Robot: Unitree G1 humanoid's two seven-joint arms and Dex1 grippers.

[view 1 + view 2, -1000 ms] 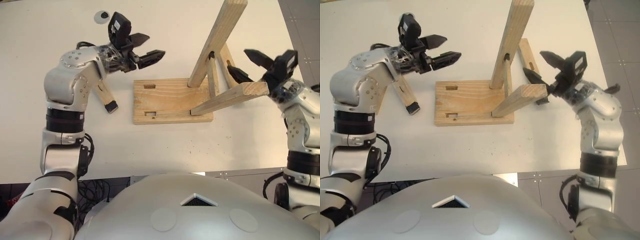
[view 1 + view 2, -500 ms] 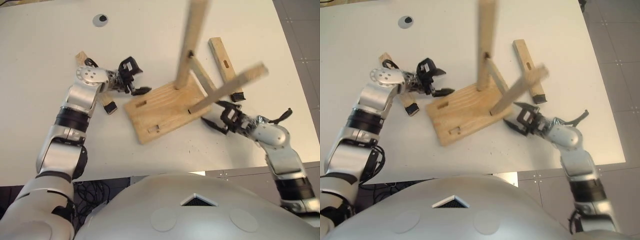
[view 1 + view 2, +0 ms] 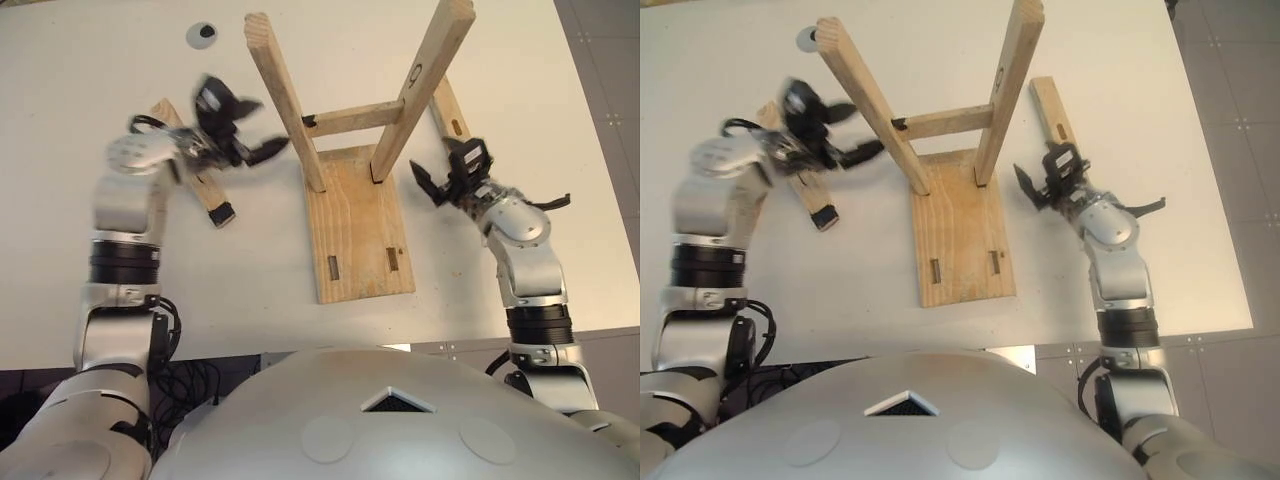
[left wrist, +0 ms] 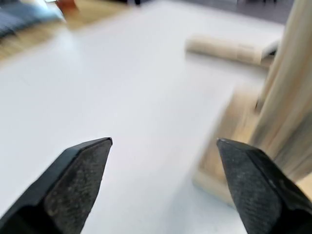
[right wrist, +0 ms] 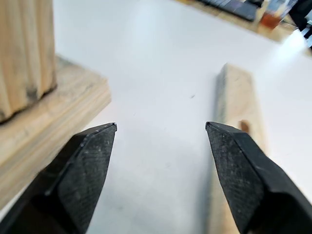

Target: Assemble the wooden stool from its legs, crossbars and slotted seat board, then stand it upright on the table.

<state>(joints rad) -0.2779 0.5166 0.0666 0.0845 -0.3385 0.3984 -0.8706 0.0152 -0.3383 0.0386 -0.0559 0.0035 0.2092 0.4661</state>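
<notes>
Wooden stool (image 3: 355,230) between wide-spread left fingers (image 4: 80,180) and right fingers (image 5: 87,170), seemingly untouched.

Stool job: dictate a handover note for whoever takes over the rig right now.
Left gripper: open, empty, beside the left mounted leg.
Right gripper: open, empty, between the right mounted leg and the right loose leg.
Seat board lies flat on the table; the left loose leg lies under the left arm.
Done: both mounted legs in the far slots, joined by a crossbar.
Left: fit both loose legs into the empty near slots, then stand the stool upright.
</notes>
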